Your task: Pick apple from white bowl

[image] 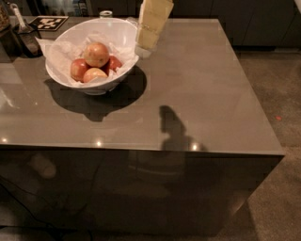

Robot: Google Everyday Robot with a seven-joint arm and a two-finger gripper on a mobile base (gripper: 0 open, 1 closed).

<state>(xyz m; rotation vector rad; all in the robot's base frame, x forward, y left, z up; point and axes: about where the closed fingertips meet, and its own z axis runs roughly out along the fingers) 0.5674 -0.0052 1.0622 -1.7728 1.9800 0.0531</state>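
Note:
The white bowl [113,35] stands at the back left of the grey table, lined with crumpled white paper. The apple [97,53], the biggest one, yellow-orange with a red blush, lies on top in the middle of the bowl. Darker red apples [78,68] and a paler one [94,74] lie around it. My gripper [146,44] is a cream-coloured block hanging from the top edge, just right of the bowl's right rim, above the table and to the right of the apple.
The grey table top [197,84] runs to a front edge and a right edge with floor beyond. A small can [106,14] stands behind the bowl. Dark items and a marker card [49,22] sit at the back left corner.

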